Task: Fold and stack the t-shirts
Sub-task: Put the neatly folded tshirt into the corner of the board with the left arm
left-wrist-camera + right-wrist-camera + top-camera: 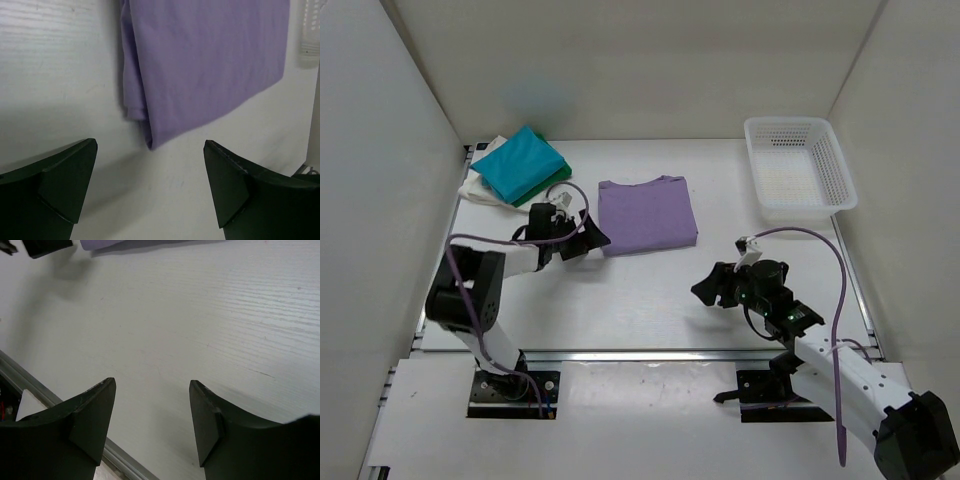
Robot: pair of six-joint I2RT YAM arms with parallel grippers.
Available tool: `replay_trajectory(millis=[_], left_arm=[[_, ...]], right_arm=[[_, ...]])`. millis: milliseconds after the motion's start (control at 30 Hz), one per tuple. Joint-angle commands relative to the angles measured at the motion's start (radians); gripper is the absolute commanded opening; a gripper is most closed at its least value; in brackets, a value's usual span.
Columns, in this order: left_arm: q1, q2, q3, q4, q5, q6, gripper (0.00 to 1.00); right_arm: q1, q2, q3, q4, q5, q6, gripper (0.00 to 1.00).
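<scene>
Top external view shows the plain lavender-purple cloth t-shirt (646, 214) lying as a folded rectangle in the middle of the white wood-grain table (650, 300), collar edge away from me. At the far left sits the pile of folded cloth shirts (518, 168), teal on top, dark green under it, white at the bottom. My left gripper (588, 240) hangs just beside the lavender shirt's near-left corner, jaws spread and holding nothing. In the left wrist view that corner points into the gap between my black fingers (62, 185), apart from both. My right gripper (710, 285) is likewise spread and empty, over bare table, well apart from the cloth toward the near right.

I judge the fold is finished and the step in hand is carrying this shirt onto the pile. To do it well I would come in low and slide one finger flat along the table under the corner, so that it catches every layer, including the loose inner hem that shows at the left edge. I would close only once the cloth sits deep between the pads. Gripping one corner alone would likely let the rectangle unfold, so my right gripper should take the near-right corner. Both should then lift level and lay the shirt squarely on the teal.
</scene>
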Motion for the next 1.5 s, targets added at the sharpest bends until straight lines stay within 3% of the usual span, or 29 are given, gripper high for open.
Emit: replay_trajectory(millis=[0, 300, 400, 433, 500, 533, 600, 667, 867, 933, 1000, 1100, 1200, 1333, 1400, 1467], left_arm=[[0.005, 0.122, 0.097, 0.117, 0.097, -0.032, 0.98], [-0.093, 0.474, 0.468, -0.033, -0.059, 0.075, 0.98], [-0.110, 0.547, 0.523, -0.026, -0.033, 0.063, 0.89], [-0.111, 0.552, 0.520, 0.021, -0.004, 0.048, 0.78], [-0.110, 0.539, 0.491, 0.126, 0.034, -0.043, 0.44], [-0.105, 0.536, 0.496, 0.164, 0.052, -0.057, 0.37], [-0.107, 0.536, 0.561, 0.160, 0.066, -0.100, 0.07], [-0.096, 0.526, 0.656, 0.106, 0.063, -0.088, 0.00], [-0.045, 0.545, 1.147, -0.215, 0.125, -0.046, 0.00], [0.008, 0.591, 1.397, -0.306, 0.144, -0.060, 0.00], [0.069, 0.633, 1.543, -0.360, 0.146, -0.077, 0.00], [0.211, 0.530, 1.336, -0.138, 0.212, -0.213, 0.00], [0.365, 0.490, 1.239, -0.153, 0.205, -0.197, 0.00], [0.474, 0.420, 0.983, -0.107, 0.156, -0.175, 0.01], [0.539, 0.348, 0.869, -0.087, 0.113, -0.163, 0.10], [0.586, 0.314, 0.748, -0.047, 0.108, -0.163, 0.43]], right_arm=[[0.016, -0.017, -0.015, 0.054, -0.016, 0.002, 0.58], [0.016, -0.063, -0.001, 0.048, -0.013, 0.013, 0.58], [-0.006, -0.059, 0.011, 0.035, -0.024, 0.001, 0.58], [-0.016, -0.060, 0.005, 0.032, -0.033, 0.001, 0.58], [-0.035, -0.057, 0.001, 0.046, -0.059, 0.007, 0.58], [-0.044, -0.056, -0.010, 0.060, -0.068, 0.020, 0.58], [-0.052, -0.054, -0.021, 0.077, -0.093, 0.022, 0.57], [-0.058, -0.056, -0.029, 0.074, -0.089, 0.028, 0.57], [-0.099, -0.037, -0.035, 0.086, -0.111, 0.022, 0.58], [-0.112, -0.028, -0.032, 0.092, -0.130, 0.018, 0.57], [-0.115, -0.019, -0.024, 0.091, -0.128, 0.015, 0.57], [-0.099, -0.027, -0.004, 0.075, -0.121, 0.010, 0.58], [-0.098, -0.016, 0.001, 0.075, -0.136, 0.010, 0.58], [-0.102, -0.010, -0.004, 0.087, -0.153, 0.011, 0.57], [-0.105, -0.008, -0.004, 0.092, -0.161, 0.011, 0.57], [-0.110, -0.008, -0.012, 0.092, -0.164, 0.010, 0.58]])
